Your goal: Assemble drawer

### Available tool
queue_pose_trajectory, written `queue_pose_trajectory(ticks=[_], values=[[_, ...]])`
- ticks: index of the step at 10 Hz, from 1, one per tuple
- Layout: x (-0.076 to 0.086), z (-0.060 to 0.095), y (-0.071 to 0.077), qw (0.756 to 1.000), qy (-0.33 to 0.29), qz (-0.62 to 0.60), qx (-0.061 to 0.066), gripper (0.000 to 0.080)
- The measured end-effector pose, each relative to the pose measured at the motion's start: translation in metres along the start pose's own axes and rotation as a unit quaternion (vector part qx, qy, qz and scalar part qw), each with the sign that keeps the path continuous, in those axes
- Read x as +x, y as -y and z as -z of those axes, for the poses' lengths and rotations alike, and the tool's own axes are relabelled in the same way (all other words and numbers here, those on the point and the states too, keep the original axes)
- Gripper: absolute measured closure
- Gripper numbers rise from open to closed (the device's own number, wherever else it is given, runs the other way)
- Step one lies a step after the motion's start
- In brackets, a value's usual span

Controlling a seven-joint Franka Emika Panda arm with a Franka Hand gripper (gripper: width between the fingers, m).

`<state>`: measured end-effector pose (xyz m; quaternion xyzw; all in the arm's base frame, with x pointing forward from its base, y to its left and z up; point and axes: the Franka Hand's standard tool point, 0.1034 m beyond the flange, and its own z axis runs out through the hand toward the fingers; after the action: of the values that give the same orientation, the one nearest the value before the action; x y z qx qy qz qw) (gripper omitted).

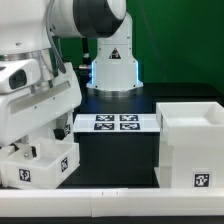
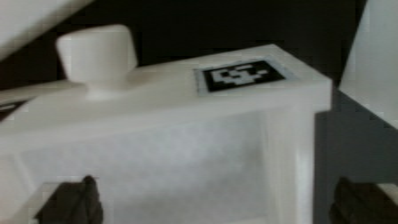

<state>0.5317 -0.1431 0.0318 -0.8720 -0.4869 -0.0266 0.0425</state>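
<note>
In the wrist view a white drawer tray (image 2: 178, 140) with an upright knob (image 2: 98, 60) and a black-and-white tag (image 2: 240, 76) fills the frame. My gripper (image 2: 217, 200) is open, its dark fingertips (image 2: 73, 200) wide apart; one stands over the tray's white face and the other just past its edge. In the exterior view the gripper (image 1: 38, 148) hangs low over the tray (image 1: 45, 165) at the front of that view's left. The large open shell (image 1: 190, 140) stands at that view's right, apart from the tray. I cannot make out a second tray.
The marker board (image 1: 115, 123) lies flat in the middle between tray and shell. A low white rail (image 1: 120, 192) edges the table's front. The robot's base (image 1: 112, 70) stands at the back centre.
</note>
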Motion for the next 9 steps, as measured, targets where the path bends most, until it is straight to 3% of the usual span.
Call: queue_pose_trajectory(ticks=[6,8,9], values=[[-0.016,0.004,-0.008,1.000,-0.002,-0.004,-0.005,0.0151],[-0.017,0.004,-0.009,1.000,-0.002,-0.005,-0.005,0.0451],[-0.016,0.004,-0.008,1.000,-0.002,-0.005,-0.005,0.0451]])
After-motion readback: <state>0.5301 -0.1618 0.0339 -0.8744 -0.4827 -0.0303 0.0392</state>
